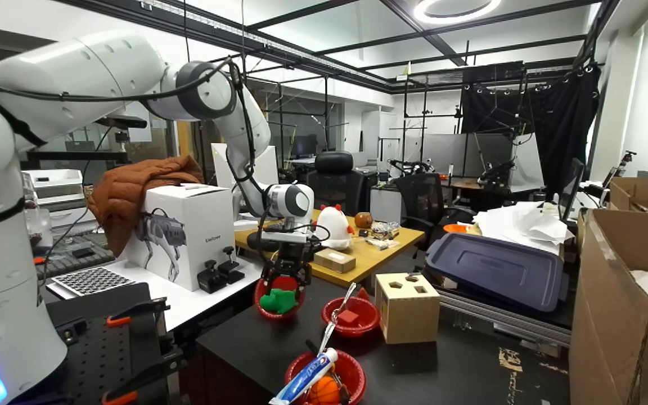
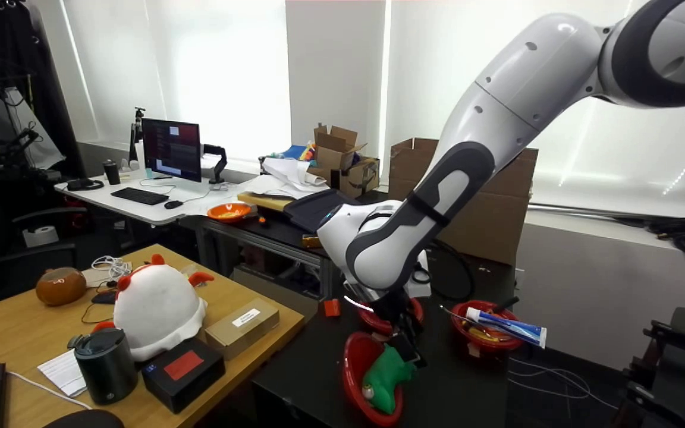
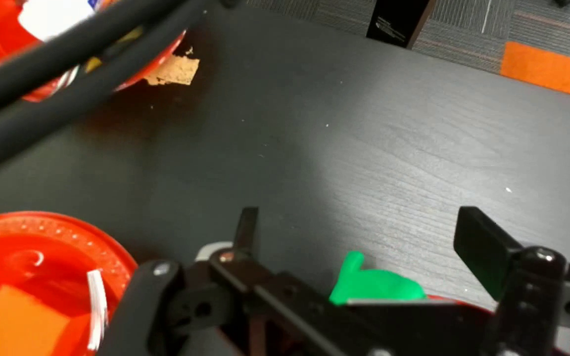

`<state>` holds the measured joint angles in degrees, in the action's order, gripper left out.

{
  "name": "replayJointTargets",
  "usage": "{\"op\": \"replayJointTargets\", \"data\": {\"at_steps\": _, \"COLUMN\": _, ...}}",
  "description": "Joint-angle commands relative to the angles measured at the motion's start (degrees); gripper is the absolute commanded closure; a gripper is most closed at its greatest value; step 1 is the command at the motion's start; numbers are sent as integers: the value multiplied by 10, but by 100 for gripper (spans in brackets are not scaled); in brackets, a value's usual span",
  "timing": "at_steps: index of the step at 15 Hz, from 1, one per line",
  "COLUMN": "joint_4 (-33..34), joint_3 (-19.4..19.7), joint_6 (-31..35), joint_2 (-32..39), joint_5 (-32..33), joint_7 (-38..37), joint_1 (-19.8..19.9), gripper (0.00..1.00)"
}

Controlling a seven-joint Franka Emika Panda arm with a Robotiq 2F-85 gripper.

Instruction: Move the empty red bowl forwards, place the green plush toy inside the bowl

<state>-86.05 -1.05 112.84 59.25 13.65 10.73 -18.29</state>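
Green plush toy (image 2: pixel 385 375): nestled inside the red bowl in both exterior views, part of it reaching over the rim in an exterior view; in the wrist view, a rounded green bump peeks out, partly hidden behind the gripper.

Red bowl (image 2: pixel 355 359): on the black tabletop (image 3: pixel 413 148), looking tilted in both exterior views and largely filled by the toy.

Gripper (image 3: pixel 359 222): fingers spread wide apart in the wrist view, poised low at the bowl; whether either finger brushes the toy cannot be told.

Arm (image 1: pixel 71 81): white, stretched out above the scene, its wrist bent down toward the bowl.

Second bowl (image 1: pixel 366 326): also red, near the toy's bowl, with a reddish block (image 1: pixel 348 316) inside.

Third bowl (image 1: pixel 354 368): red as well, apart from the other two, a toothpaste tube (image 1: pixel 307 374) laid across it above an orange ball (image 1: pixel 324 389).

Wooden box (image 1: pixel 411 315): upright just beside the second bowl, shaped holes cut in its top.

Wooden tabletop (image 2: pixel 21 336): alongside, bearing a white plush (image 2: pixel 155 303) and a small carton (image 2: pixel 242 328).
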Motion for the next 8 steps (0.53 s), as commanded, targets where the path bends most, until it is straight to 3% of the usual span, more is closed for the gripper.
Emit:
{"op": "replayJointTargets", "data": {"at_steps": 1, "joint_4": -129, "joint_3": -16, "joint_6": 43, "joint_2": -100, "joint_5": 11, "joint_7": -33, "joint_1": 21, "gripper": 0}}
{"op": "replayJointTargets", "data": {"at_steps": 8, "joint_4": -236, "joint_3": -42, "joint_6": 83, "joint_2": -214, "joint_5": -15, "joint_7": -32, "joint_1": 66, "gripper": 0}}
